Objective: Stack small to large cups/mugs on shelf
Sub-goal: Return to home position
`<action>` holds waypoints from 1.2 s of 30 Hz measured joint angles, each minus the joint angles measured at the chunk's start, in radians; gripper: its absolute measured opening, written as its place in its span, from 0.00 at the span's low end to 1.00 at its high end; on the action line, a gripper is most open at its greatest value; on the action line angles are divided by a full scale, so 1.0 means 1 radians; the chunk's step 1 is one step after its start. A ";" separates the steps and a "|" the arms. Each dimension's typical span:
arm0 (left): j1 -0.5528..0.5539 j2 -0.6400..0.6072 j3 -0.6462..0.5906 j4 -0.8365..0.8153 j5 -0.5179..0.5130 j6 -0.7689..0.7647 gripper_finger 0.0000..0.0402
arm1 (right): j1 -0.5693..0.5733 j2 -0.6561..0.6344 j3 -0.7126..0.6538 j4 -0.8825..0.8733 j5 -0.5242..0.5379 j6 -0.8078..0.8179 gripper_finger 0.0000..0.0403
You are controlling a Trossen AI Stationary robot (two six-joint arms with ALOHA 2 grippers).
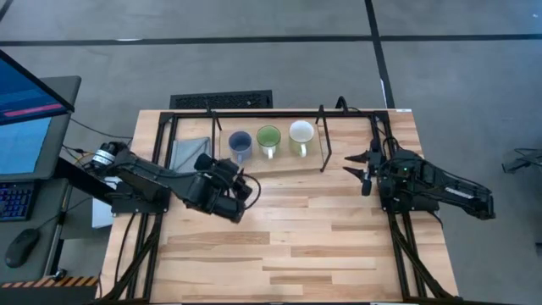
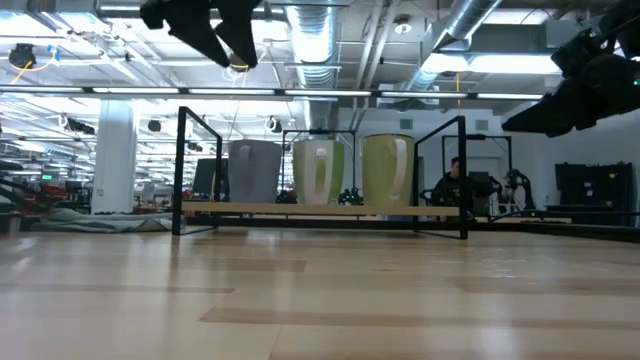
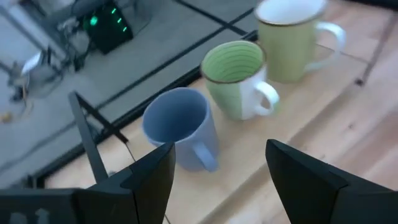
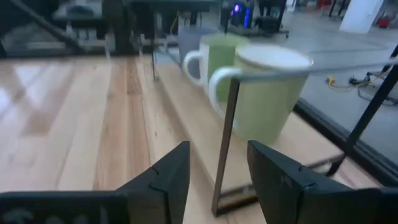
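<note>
Three handled mugs stand upright in a row on the shelf [image 1: 279, 161], a light board in a black frame at the table's far side. They are a blue-grey mug [image 1: 240, 142] [image 3: 180, 127], a green mug [image 1: 268, 138] [image 3: 236, 78] and a cream mug [image 1: 301, 134] [image 4: 270, 93]. My left gripper [image 1: 250, 188] [image 3: 217, 180] is open and hovers above the table, near side of the blue-grey mug. My right gripper [image 1: 351, 165] [image 4: 217, 180] is open and hovers to the right of the shelf, facing the cream mug past a black rod [image 4: 225, 143]. In the low view my left gripper is high above the mugs and my right one is off to their right, just above rim height.
A grey cloth [image 1: 190, 152] lies at the shelf's left end. Upright black rods [image 1: 322, 140] and frame rails [image 2: 190, 165] stand around the mugs. A keyboard [image 1: 222, 100] lies beyond the far edge. Bare plank tabletop [image 1: 296, 237] spreads toward the near edge. A person [image 2: 455, 182] sits far behind.
</note>
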State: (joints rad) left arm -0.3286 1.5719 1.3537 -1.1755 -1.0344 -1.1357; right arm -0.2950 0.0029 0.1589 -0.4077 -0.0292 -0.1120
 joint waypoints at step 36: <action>-0.065 -0.323 -0.627 -0.397 -0.520 -0.737 0.61 | -0.272 0.319 0.001 0.694 0.086 -0.082 0.45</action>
State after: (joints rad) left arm -0.3935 1.2494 0.7271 -1.5723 -1.5547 -1.8723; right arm -0.5669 0.3217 0.1596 0.2867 0.0565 -0.1942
